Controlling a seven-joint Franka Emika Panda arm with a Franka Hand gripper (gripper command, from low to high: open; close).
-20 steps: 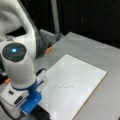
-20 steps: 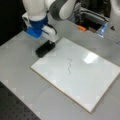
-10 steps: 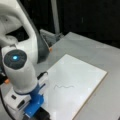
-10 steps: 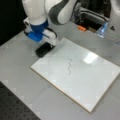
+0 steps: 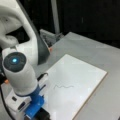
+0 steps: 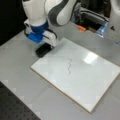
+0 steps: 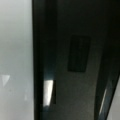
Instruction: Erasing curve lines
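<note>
The gripper [image 6: 44, 46] sits low over the grey table [image 6: 17, 65], directly above a black eraser [image 6: 43, 50] that lies just off the board's corner at a front view's left. Whether the fingers are clamping the eraser or standing apart around it cannot be told. In a front view the gripper [image 5: 37, 113] is at the bottom left edge, below the blue wrist section and the white arm [image 5: 20, 72] with its lit blue indicator. The wrist view shows only a dark block surface [image 7: 78, 53] close to the lens, with pale table to its left.

The white board [image 6: 82, 82] lies flat on the table. The curve lines [image 6: 69, 67] remain on it as a thin dark wavy stroke near the board's middle, well apart from the gripper and the eraser. In a front view the curve lines [image 5: 63, 87] appear on the board [image 5: 80, 75] toward its lower left part, near the arm.
</note>
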